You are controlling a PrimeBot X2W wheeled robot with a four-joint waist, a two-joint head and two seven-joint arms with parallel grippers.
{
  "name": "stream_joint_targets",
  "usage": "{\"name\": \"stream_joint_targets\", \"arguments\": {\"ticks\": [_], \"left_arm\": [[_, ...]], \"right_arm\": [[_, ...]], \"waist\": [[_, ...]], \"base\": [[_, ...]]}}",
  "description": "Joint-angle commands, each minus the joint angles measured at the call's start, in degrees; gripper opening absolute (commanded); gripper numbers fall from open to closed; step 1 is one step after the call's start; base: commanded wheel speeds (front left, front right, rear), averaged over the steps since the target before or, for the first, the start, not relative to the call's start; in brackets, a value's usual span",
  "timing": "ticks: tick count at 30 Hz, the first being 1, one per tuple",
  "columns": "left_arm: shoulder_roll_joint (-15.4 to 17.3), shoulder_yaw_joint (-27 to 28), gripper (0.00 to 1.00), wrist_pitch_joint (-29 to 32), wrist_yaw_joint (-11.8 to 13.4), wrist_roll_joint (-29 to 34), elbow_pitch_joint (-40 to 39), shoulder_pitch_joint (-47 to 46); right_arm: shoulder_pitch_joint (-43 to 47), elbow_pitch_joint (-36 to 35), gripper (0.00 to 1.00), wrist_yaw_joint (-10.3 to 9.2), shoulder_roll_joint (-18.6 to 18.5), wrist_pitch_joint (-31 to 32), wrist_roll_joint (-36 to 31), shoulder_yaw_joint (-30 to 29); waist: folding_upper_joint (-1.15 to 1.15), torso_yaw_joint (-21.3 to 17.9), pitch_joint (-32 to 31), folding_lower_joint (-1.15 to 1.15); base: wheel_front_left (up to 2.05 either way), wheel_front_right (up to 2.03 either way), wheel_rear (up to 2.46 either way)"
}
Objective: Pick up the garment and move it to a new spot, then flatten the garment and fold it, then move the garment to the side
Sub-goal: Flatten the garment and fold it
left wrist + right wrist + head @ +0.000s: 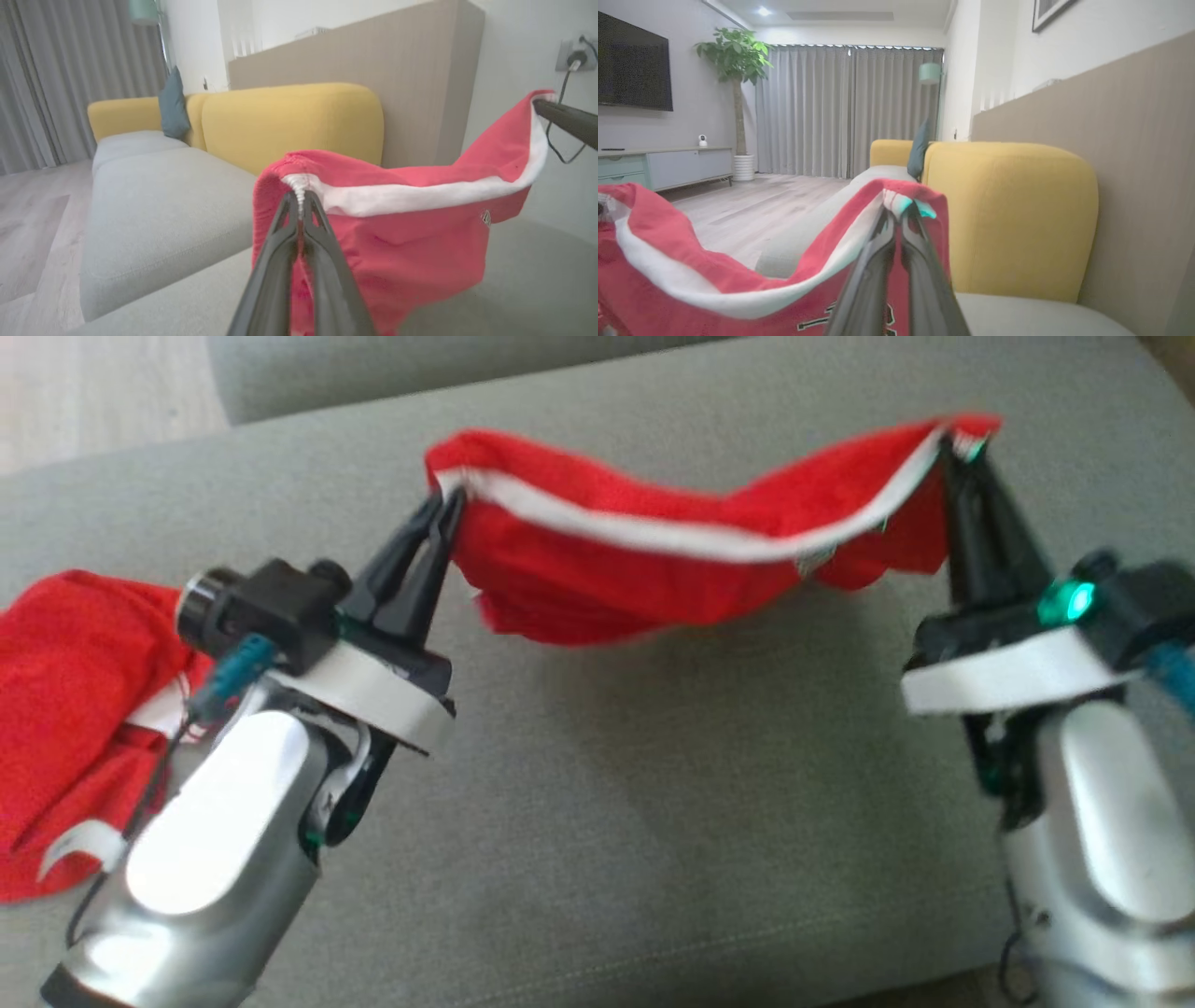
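Note:
A red garment (pixel 672 555) with a white band along its edge hangs above the grey sofa seat (pixel 653 803), stretched between my two grippers and sagging in the middle. My left gripper (pixel 448 504) is shut on its left end, seen close in the left wrist view as the garment (pixel 411 219) pinched at the white seam by my left gripper (pixel 299 196). My right gripper (pixel 957 441) is shut on the right end; in the right wrist view the garment (pixel 738 284) hangs from my right gripper (pixel 899 212), with dark print low on the cloth.
A second heap of red cloth (pixel 65 709) lies on the seat at the far left, behind my left arm. Yellow sofa backs (pixel 1008 210) and a beige wall panel (pixel 373 60) stand beyond. Wooden floor (pixel 752 200) lies off the seat's edge.

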Motion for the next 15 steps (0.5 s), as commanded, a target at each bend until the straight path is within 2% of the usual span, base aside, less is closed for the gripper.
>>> {"name": "stream_joint_targets", "arguments": {"ticks": [1,7,15], "left_arm": [[1.9,3.2,0.00,-0.7,0.6,-0.4,-2.7,-3.3],[2.1,4.8,0.00,-0.9,3.3,-0.4,-9.3,-0.4],[3.2,7.9,0.00,-0.5,9.3,-2.8,-20.9,8.7]], "right_arm": [[-2.2,-2.6,0.00,0.37,-0.5,0.7,-0.1,0.6],[-0.8,-8.1,0.00,0.37,-0.6,4.8,-0.1,-1.6],[11.4,-19.4,0.00,0.37,1.7,9.5,0.6,-4.4]], "waist": [[0.00,0.8,-1.2,0.00],[0.00,2.3,-4.6,0.00],[0.00,3.2,-7.3,0.00]], "base": [[0.00,0.00,0.00],[0.00,0.00,0.00],[0.00,0.00,0.00]]}}
